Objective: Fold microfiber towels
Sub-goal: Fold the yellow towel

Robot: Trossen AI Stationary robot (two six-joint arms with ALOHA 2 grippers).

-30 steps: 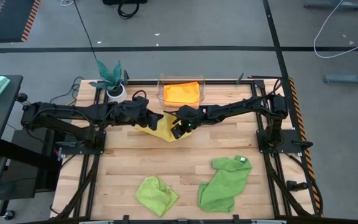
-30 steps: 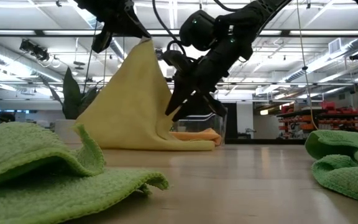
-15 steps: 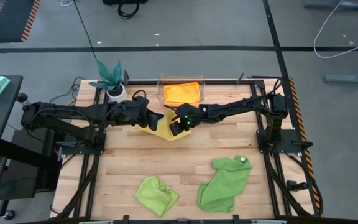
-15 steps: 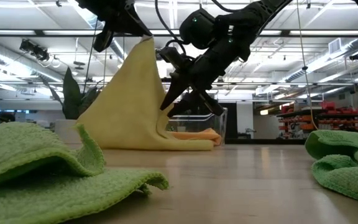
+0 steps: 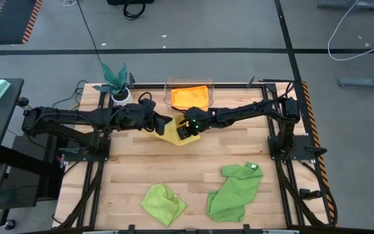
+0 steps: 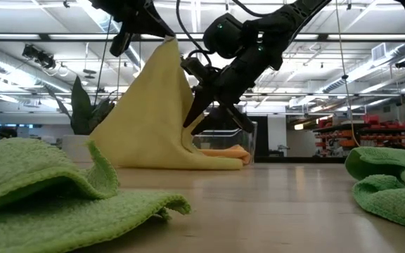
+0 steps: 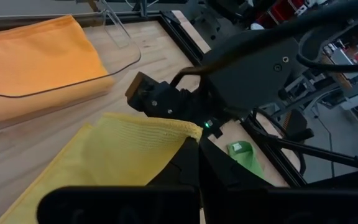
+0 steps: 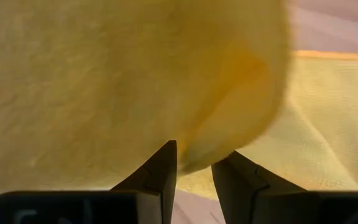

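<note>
The yellow towel point(image 5: 174, 136) hangs in a peak from my left gripper point(image 5: 163, 123), which is shut on its top, left of the table's middle. The towel's lower part point(image 6: 153, 158) lies spread on the table. My right gripper point(image 8: 194, 165) is open and comes in from the right. Its fingertips stand on either side of a hanging fold point(image 8: 201, 152) at the towel's right edge. The orange towel point(image 5: 190, 96) lies folded in a clear bin at the far edge. The lime green towel point(image 5: 163, 203) and the mid-green towel point(image 5: 236, 190) lie crumpled near the front edge. My left gripper pinches the yellow towel at its raised top point(image 6: 166, 45) between its two fingers, coming from the table's left and slanting down. The towel hangs below the fingers like a tent, with its lower edge resting on the table. My right gripper has the fold between its fingertips; whether they touch it I cannot tell.
A teal-leaved plant in a white pot point(image 5: 117, 83) stands at the far left. The clear bin point(image 5: 174, 104) stands just behind both grippers. In the low view the two green towels point(image 6: 62, 190) point(image 6: 392, 183) fill the foreground. Bare wood lies between them and the yellow towel.
My right gripper has crept toward the table's left, into the hanging yellow towel, rolling a little. Its fingers now straddle the towel's right edge. The gap between them looks the same. The towel's peak has stayed up.
</note>
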